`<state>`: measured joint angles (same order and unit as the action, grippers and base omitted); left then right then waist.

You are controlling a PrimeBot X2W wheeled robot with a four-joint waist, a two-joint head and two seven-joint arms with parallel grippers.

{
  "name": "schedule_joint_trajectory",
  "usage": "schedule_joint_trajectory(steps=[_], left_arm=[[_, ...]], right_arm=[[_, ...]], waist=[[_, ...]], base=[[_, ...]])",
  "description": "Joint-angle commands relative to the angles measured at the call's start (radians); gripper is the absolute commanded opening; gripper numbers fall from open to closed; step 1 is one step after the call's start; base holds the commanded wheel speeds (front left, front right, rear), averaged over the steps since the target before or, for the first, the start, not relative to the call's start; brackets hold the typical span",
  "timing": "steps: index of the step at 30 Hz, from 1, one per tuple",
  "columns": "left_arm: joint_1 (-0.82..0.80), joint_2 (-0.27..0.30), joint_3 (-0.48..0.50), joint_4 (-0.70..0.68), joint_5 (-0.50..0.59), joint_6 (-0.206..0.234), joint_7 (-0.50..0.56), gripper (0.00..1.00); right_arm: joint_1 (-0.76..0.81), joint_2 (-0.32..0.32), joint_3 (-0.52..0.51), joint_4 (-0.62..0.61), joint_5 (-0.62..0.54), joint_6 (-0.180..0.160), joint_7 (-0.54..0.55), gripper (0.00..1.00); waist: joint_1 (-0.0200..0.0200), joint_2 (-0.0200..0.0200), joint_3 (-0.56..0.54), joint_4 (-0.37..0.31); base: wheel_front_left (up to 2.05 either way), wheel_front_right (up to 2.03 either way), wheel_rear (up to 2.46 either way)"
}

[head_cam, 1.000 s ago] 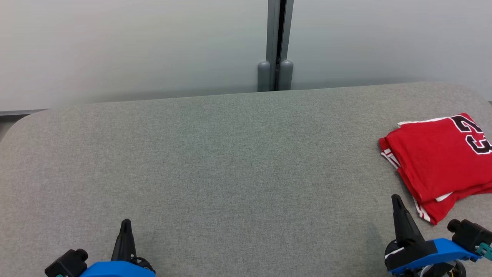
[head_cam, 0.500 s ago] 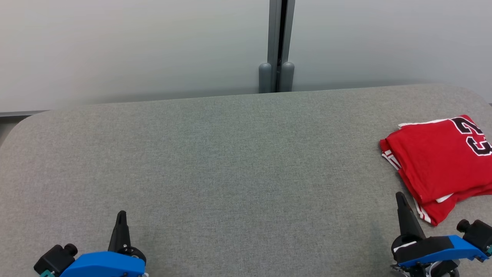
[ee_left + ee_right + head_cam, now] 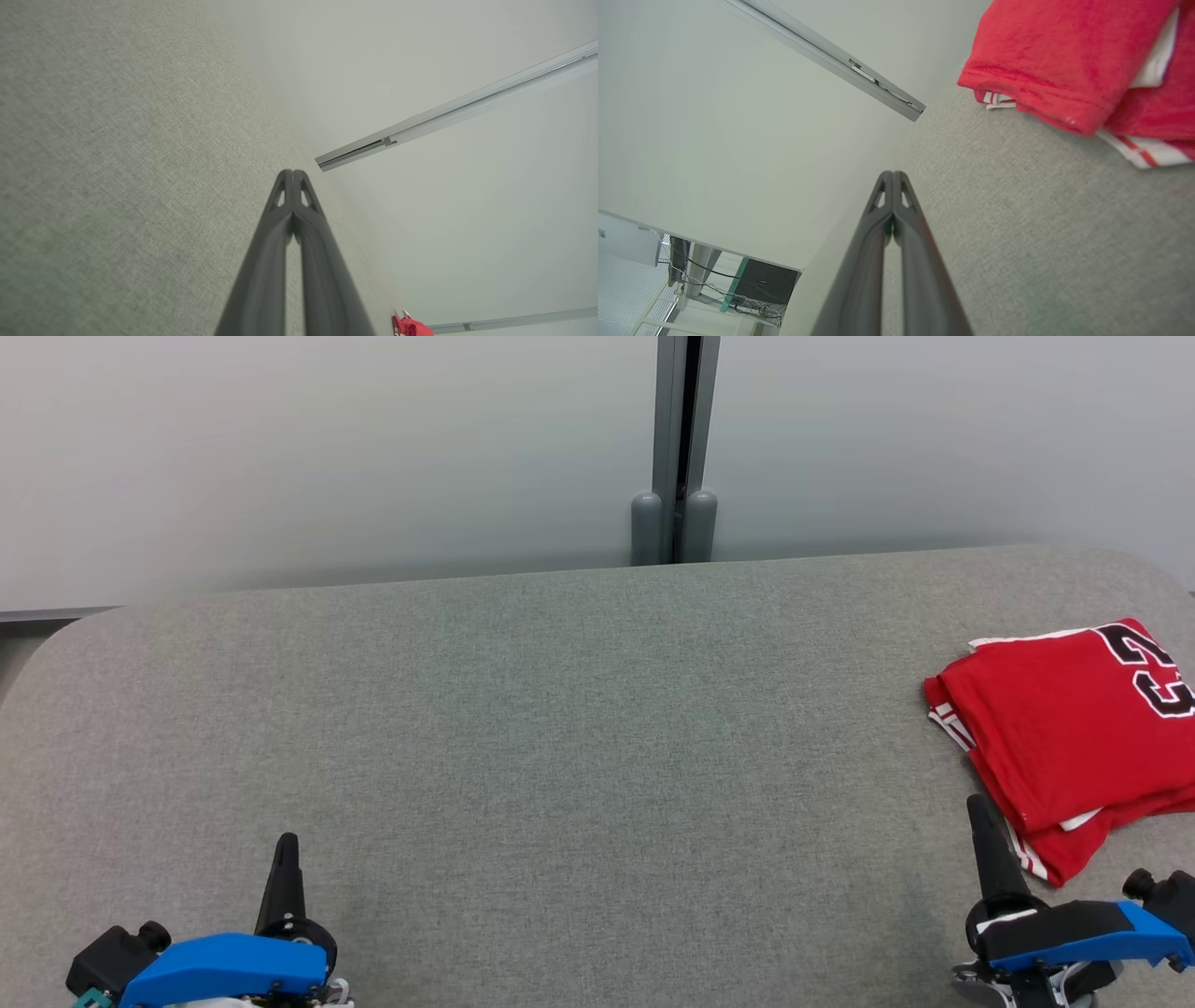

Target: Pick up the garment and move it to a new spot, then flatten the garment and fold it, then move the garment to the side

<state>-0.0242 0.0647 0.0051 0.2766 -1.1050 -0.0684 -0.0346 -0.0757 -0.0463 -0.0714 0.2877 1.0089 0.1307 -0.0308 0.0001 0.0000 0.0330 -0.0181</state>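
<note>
At the near left edge, the left gripper (image 3: 286, 845), dark-fingered on a blue housing, sits over the grey fabric-covered table with rounded corners (image 3: 560, 709). Its two long fingers are pressed flat together with nothing between them (the left wrist view shows the tips meeting along their whole length). At the near right edge the right gripper (image 3: 977, 805) points the same way, its fingers likewise drawn tight together and empty.

Just beyond and to the right of that gripper's tips, close but not touching, lies the folded red jersey with white trim and black numerals (image 3: 1055, 728). It rests flat on the right side of the table in stacked layers (a striped white hem peeks out at its near corner) and runs past the right edge of the head view.

Farthest back, pale grey wall panels (image 3: 327, 457) rise behind the table, parted by a grey upright post (image 3: 674, 448) near the middle.
</note>
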Motion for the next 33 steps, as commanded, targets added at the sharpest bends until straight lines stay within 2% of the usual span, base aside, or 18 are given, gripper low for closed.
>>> schedule_joint_trajectory(steps=[1,33], left_arm=[[-0.026,0.002,0.01,-0.014,-0.028,-0.006,0.009,0.0],[-0.062,-0.007,0.067,-0.025,-0.286,-0.039,0.085,0.0]], right_arm=[[-0.022,-0.004,-0.004,-0.015,0.034,0.0,0.008,0.0],[-0.032,-0.005,-0.026,-0.032,0.342,0.0,0.083,0.0]], waist=[[-0.0001,0.0,-0.001,0.0],[-0.0001,0.0,-0.014,0.009]], base=[[0.0,0.0,0.0],[0.0,0.0,0.0]])
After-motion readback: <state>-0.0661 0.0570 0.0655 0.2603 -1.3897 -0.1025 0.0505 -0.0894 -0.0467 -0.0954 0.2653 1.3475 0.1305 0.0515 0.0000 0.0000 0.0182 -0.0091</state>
